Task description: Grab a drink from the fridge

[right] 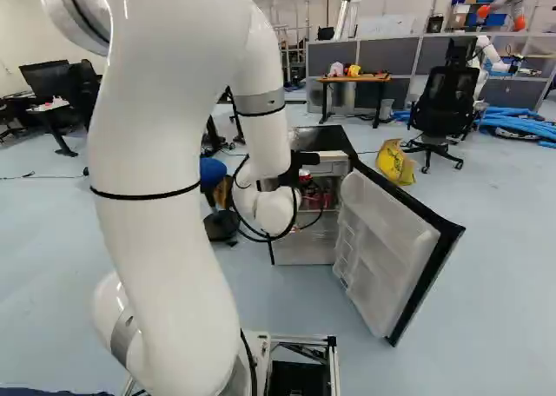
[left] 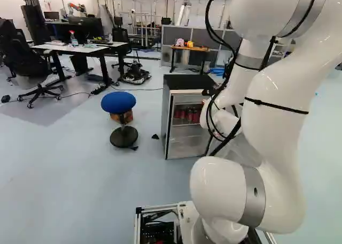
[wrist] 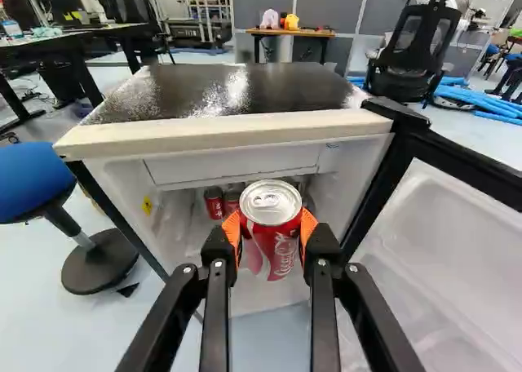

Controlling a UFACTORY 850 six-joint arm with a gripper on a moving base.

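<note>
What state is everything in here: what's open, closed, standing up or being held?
Fridge: standing, open at the front.
Fridge door: swung wide open.
Gripper: closed on a can, one orange pad on each side.
Held red can: upright, looks unopened.
Red cans inside: standing on a shelf.
Blue stool: upright, unoccupied.

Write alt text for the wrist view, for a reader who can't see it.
The gripper holds a red drink can upright between its orange pads, at the opening of a small fridge. More red cans stand inside; the fridge door is swung open, and a blue-topped stool stands beside the fridge.
</note>
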